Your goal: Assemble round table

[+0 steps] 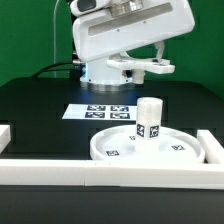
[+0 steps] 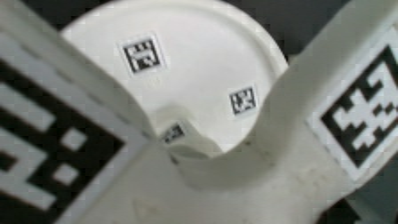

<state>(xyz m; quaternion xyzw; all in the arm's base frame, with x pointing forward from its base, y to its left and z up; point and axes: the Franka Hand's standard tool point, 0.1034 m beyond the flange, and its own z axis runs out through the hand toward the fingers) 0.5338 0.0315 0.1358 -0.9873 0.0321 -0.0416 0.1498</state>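
The large rimmed round disc (image 1: 140,148) lies flat near the front. The short thick cylinder leg (image 1: 149,118) stands upright on it. In the wrist view the disc (image 2: 187,60) shows from above, with the leg (image 2: 196,142) beneath the camera. The cross-shaped foot (image 2: 214,185) fills the near part of the wrist view, its tagged arms spreading to both sides. It hangs high above the disc, so my gripper is shut on it. The fingers are hidden behind the foot. In the exterior view the arm's white body (image 1: 125,35) shows at the top; the foot is in view beneath it.
The marker board (image 1: 100,112) lies on the black table behind the disc. Long white border bars run along the front (image 1: 100,172) and up the exterior view's right side (image 1: 211,147). The robot's base (image 1: 105,70) stands at the back.
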